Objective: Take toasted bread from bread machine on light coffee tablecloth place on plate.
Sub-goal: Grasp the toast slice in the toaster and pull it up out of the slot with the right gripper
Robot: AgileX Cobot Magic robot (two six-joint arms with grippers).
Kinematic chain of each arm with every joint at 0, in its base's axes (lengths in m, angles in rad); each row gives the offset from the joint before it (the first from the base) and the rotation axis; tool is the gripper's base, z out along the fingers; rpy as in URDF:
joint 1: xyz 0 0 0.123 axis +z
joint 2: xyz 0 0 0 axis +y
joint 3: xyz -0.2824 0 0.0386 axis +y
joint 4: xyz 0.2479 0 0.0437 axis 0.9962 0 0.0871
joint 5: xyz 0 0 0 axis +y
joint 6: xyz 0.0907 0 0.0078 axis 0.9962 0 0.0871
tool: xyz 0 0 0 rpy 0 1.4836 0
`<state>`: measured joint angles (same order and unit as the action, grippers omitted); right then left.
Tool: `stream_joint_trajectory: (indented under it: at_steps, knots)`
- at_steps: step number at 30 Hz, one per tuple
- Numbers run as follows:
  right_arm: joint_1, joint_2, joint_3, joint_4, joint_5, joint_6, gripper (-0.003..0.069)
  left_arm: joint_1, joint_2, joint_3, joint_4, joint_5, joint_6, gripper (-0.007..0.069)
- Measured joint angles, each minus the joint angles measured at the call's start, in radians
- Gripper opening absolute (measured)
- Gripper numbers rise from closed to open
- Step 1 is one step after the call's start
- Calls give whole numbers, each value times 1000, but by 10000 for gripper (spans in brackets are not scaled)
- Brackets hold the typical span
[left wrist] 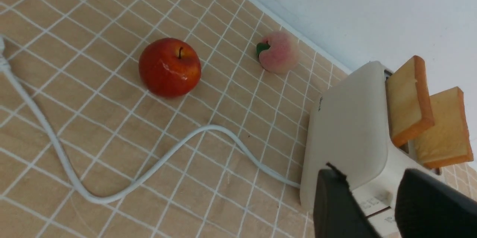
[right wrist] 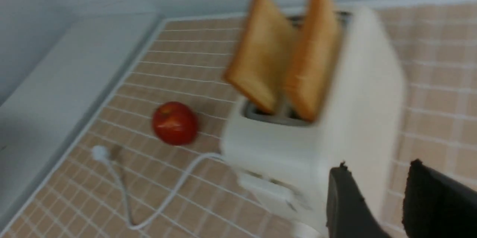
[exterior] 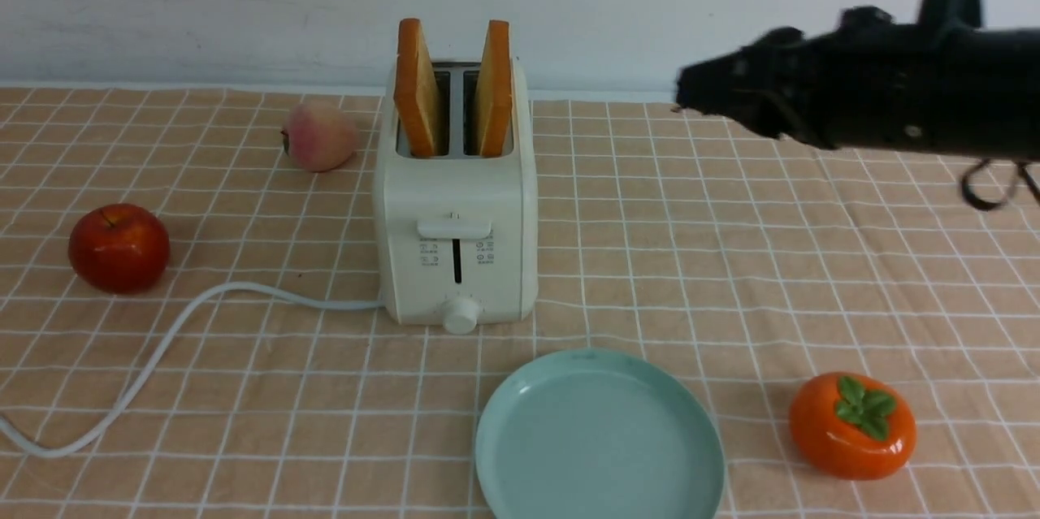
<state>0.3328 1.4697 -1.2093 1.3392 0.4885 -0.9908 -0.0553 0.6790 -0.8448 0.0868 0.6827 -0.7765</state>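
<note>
The cream-white bread machine (exterior: 455, 210) stands mid-table on the light coffee tablecloth (exterior: 731, 259). Two slices of toasted bread stand upright in its slots, the left one (exterior: 417, 88) and the right one (exterior: 496, 88). The empty teal plate (exterior: 600, 438) lies in front of it, slightly right. My right gripper (exterior: 691, 97) hovers high to the right of the toaster, blurred. In the right wrist view it (right wrist: 376, 171) is open and empty beside the toaster (right wrist: 357, 119). My left gripper (left wrist: 372, 182) is open and empty near the toaster's front (left wrist: 346, 130). It is out of the front view.
A red apple (exterior: 119, 248) and a peach (exterior: 318, 136) lie left of the toaster. An orange persimmon (exterior: 851, 425) lies right of the plate. The white cord (exterior: 162, 340) curls across the front left. A white wall runs behind the table.
</note>
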Motion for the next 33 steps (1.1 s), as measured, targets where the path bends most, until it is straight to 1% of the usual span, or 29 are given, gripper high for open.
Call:
stream_joint_trajectory:
  at_steps: [1, 2, 3, 5, 7, 8, 9, 10, 11, 12, 13, 14, 16, 19, 20, 25, 27, 28, 29, 30, 31, 32, 33]
  knots:
    - [27, 37, -50, 13, 9, -24, 241, 0, 0, 0, -4, 16, 0, 239]
    - [27, 44, -61, 13, 11, -25, 242, 0, 0, 0, -3, 16, 0, 239]
    - [60, 97, -141, -11, 14, -8, 247, 0, 0, 0, -5, 43, 0, 239]
    - [94, 172, -267, -116, 14, 82, 265, 0, 0, 0, -7, 83, 0, 239]
    - [117, 253, -414, -323, 37, 296, 298, 0, 0, 0, -12, 131, 0, 239]
    - [118, 260, -428, -345, 37, 296, 302, 0, 0, 0, -12, 135, 0, 239]
    - [124, 290, -485, -436, 64, 407, 317, 0, 0, 0, -13, 157, 0, 239]
    - [133, 360, -620, -676, 144, 618, 351, 0, 0, 0, -16, 192, 0, 239]
    - [134, 367, -635, -676, 154, 642, 354, 0, 0, 0, -17, 192, 0, 239]
    - [140, 399, -697, -793, 199, 735, 368, -2, 0, 0, -17, 206, 0, 239]
    - [150, 454, -803, -936, 277, 889, 393, -14, 0, 0, -13, 220, 0, 239]
    - [158, 508, -899, -1030, 336, 1020, 409, -33, 0, 0, -13, 224, 0, 239]
    - [169, 574, -996, -1125, 392, 1152, 430, -68, 0, 0, -12, 224, 0, 239]
    - [179, 625, -1047, -1158, 396, 1220, 446, -96, 0, 0, -11, 223, 0, 239]
    - [187, 657, -1062, -1166, 373, 1245, 453, -109, 0, 0, -10, 224, 1, 239]
    - [193, 739, -1070, -1173, 311, 1255, 451, -111, 0, 0, -10, 245, 27, 239]
    - [192, 779, -1070, -1189, 303, 1226, 405, -111, 0, 0, -10, 263, 30, 239]
    - [192, 792, -1070, -1193, 296, 1204, 349, -111, 0, 0, -10, 270, 33, 239]
    - [192, 793, -1071, -1195, 294, 1201, 324, -111, 0, 0, -10, 273, 33, 239]
    - [191, 793, -1074, -1192, 301, 1186, 218, -111, 0, 0, -10, 281, 33, 239]
    - [191, 790, -1076, -1185, 304, 1182, 150, -111, 0, 0, -10, 285, 33, 239]
    - [191, 782, -1078, -1185, 310, 1177, 92, -111, 0, 0, -10, 290, 33, 239]
    - [191, 773, -1080, -1185, 322, 1167, 91, -111, 0, 0, -10, 293, 33, 239]
